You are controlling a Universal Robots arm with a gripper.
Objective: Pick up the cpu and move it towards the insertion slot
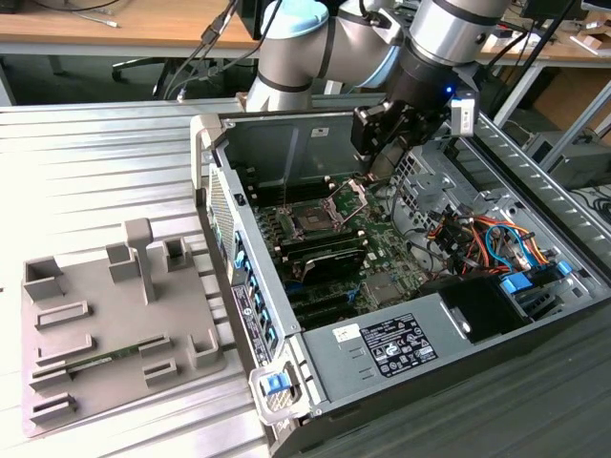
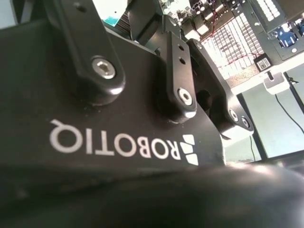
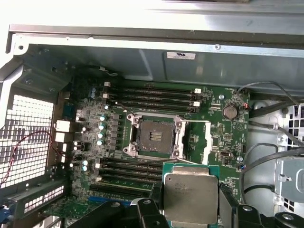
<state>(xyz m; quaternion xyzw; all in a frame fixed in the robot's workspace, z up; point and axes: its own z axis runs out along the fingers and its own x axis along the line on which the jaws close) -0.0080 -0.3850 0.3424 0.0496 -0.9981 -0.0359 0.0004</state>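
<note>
While end effector [image 3: 190, 209] grips cpu [image 3: 191, 196], metal top faces camera, near open insertion slot [image 3: 154, 137].

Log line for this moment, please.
gripper: shut on cpu | position: above open case, beside insertion slot | slot: empty, retaining plate open

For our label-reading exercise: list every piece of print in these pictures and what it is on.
Hand: white maker's logo, upside down in the second wrist view.
Power supply sticker: too small.
Case wall sticker: too small.
Cpu top: faint print, unreadable.
</note>
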